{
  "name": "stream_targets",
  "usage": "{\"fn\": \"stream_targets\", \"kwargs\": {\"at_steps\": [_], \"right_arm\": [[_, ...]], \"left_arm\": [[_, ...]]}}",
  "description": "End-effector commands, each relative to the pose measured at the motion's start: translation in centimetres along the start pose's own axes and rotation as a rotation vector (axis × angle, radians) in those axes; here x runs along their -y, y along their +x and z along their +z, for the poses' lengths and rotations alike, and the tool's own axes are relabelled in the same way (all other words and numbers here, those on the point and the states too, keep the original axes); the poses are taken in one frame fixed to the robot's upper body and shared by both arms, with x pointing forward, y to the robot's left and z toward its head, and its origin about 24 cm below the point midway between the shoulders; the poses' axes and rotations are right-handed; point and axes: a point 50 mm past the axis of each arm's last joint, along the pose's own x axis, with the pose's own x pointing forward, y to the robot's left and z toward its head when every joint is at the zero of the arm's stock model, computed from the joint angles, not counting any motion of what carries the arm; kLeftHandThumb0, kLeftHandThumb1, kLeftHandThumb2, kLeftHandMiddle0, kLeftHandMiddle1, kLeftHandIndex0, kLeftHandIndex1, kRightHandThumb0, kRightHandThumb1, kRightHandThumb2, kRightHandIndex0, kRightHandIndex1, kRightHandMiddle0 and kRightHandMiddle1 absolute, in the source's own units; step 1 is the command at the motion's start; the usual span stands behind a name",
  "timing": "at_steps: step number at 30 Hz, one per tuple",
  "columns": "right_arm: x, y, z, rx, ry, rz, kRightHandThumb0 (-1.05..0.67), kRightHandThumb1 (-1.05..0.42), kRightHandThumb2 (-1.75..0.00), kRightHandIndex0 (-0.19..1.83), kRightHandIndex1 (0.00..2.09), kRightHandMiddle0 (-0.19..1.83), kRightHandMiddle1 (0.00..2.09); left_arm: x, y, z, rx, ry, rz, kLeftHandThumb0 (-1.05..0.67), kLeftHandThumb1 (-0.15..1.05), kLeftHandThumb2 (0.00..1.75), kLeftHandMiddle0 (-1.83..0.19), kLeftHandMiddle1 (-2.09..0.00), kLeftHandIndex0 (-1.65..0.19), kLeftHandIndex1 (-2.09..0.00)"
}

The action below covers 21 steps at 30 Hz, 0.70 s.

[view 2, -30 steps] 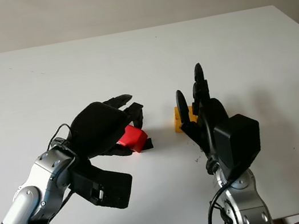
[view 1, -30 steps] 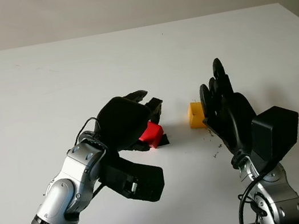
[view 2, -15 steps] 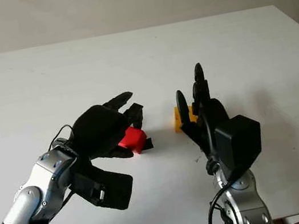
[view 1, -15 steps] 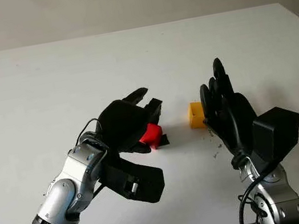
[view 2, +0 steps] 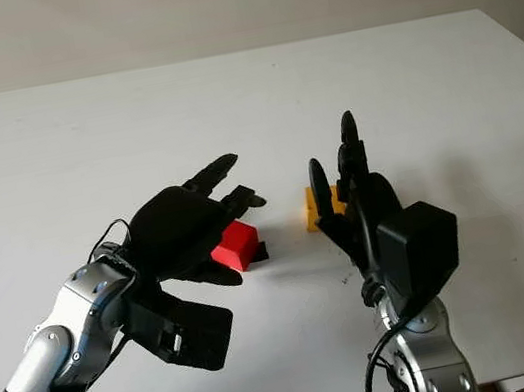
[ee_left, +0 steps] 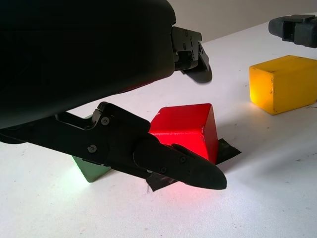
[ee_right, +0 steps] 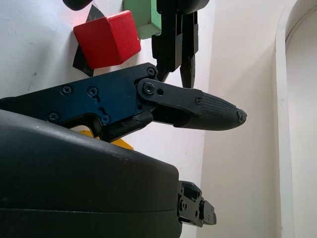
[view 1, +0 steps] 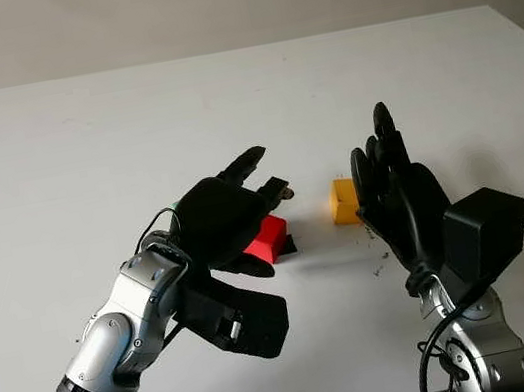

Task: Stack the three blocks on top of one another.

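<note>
Left wrist view: one red plastic cube block (ee_left: pixel 185 133), matte, with slightly rounded edges, sitting on the white tabletop (view 1: pixel 83 156) on a small patch of black tape (ee_left: pixel 225 150). Its top face is tilted a little toward the camera. To the left of it, partly hidden by a finger of the left robot hand (view 1: pixel 236 223), a green plastic block (ee_left: pixel 89 167), only one corner and side face visible. Whether red and green touch cannot be told.

One yellow plastic cube block (view 1: pixel 343 200), also on the tabletop, apart from the red block toward the robot's right.

Left robot hand: open, holding nothing, poised over and just beside the red block, fingers (ee_left: pixel 173 163) extended past it without contact. It screens the green block from the head camera.

Right robot hand (view 1: pixel 395 188): open, holding nothing, upright just beside the yellow block on its near right side, covering part of that block's edge.
</note>
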Motion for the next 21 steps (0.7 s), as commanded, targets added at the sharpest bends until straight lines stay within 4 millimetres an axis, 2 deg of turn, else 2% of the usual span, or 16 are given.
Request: {"fn": "stream_targets", "kwargs": {"at_steps": [1, 6, 10, 11, 14, 16, 21], "right_arm": [[0.2, -0.1, 0.2, 0.013, 0.002, -0.008, -0.66, -1.05, -0.61, -0.19, 0.0, -0.19, 0.03], [0.2, -0.2, 0.2, 0.015, 0.003, -0.009, -0.65, -1.05, -0.61, -0.19, 0.0, -0.19, 0.02], [0.2, -0.2, 0.2, 0.011, 0.0, -0.013, -0.65, -1.05, -0.62, -0.19, 0.0, -0.19, 0.03], [0.3, -0.2, 0.2, 0.009, -0.003, -0.014, -0.66, -1.05, -0.62, -0.19, 0.0, -0.19, 0.03], [0.4, -0.1, 0.3, 0.007, -0.011, -0.016, -0.67, -1.05, -0.63, -0.19, 0.01, -0.19, 0.04], [0.6, 0.0, 0.3, 0.011, -0.031, -0.014, -0.68, -1.05, -0.62, -0.19, 0.01, -0.18, 0.04], [1.0, 0.2, 0.6, 0.02, -0.057, -0.014, -0.7, -1.05, -0.59, -0.19, 0.02, -0.17, 0.05]], "left_arm": [[0.1, -0.1, 0.2, 0.001, -0.03, 0.011, -0.76, 1.04, 0.06, 0.19, 0.0, 0.11, -0.1], [-0.5, -0.3, -0.6, 0.0, -0.147, 0.081, -0.82, 1.05, 0.09, 0.19, 0.0, 0.19, 0.0], [-1.9, -1.2, -2.8, -0.014, -0.344, 0.215, -0.87, 1.05, 0.37, 0.19, 0.0, 0.19, 0.0], [-2.1, -1.5, -3.3, -0.011, -0.422, 0.244, -0.87, 1.05, 0.48, 0.19, 0.0, 0.19, 0.0], [-2.3, -2.4, -4.7, -0.005, -0.7, 0.317, -0.82, 1.05, 0.59, 0.19, 0.0, 0.19, 0.0], [-2.0, -2.9, -5.6, -0.033, -0.861, 0.386, -0.8, 1.05, 0.61, 0.17, -0.02, 0.17, -0.01], [-1.0, -3.5, -7.3, -0.091, -1.037, 0.557, -0.74, 1.05, 0.64, 0.08, -0.07, 0.11, -0.06]]}}
